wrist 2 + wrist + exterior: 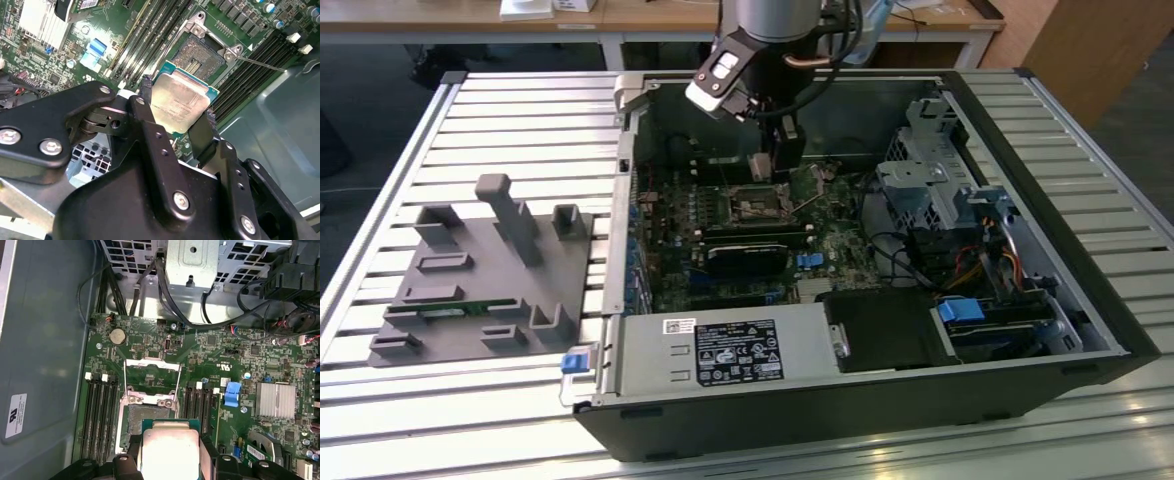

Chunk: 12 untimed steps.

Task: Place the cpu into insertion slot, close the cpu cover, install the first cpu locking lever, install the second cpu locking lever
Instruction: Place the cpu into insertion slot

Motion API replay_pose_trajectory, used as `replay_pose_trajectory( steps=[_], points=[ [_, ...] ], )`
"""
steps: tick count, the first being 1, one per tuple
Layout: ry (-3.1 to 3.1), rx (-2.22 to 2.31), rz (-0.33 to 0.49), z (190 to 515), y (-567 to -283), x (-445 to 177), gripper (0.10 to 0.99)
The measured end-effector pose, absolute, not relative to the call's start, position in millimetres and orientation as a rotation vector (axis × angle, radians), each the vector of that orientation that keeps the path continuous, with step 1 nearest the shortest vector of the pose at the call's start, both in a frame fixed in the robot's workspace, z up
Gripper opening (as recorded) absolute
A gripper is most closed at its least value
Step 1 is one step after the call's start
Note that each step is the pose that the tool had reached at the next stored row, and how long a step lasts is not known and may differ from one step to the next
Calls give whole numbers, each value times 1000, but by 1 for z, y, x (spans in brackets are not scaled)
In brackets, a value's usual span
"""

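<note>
My gripper (177,107) is shut on the cpu (181,101), a flat square chip with a silvery-beige top, its black fingers (147,100) pressing two opposite edges. The cpu (170,447) hangs a little above the green board, partly over one edge of the insertion slot (142,417), a black square socket with a metal rim. In the first wrist view the cpu cover (151,363) stands swung open beyond the slot. A thin lever rod (260,64) sticks out beside the insertion slot (200,52). In the exterior view the gripper (778,172) hovers inside the open computer case, just above the insertion slot (758,206).
Long black memory slots (100,420) flank the socket on both sides. A black card (750,256), drive cages (937,170) and cables crowd the case. A grey fixture block (480,270) lies on the slatted table at the exterior view's left.
</note>
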State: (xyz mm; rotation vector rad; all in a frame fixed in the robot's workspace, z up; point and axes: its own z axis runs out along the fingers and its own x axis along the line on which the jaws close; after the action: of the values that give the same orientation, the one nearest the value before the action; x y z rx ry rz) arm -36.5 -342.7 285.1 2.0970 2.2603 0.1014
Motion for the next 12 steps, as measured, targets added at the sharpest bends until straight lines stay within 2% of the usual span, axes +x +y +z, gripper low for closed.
replay_pose_trajectory(
  steps=[12],
  points=[
    [2260, 2097, 101, 278, -343, -37, 541]
  ],
)
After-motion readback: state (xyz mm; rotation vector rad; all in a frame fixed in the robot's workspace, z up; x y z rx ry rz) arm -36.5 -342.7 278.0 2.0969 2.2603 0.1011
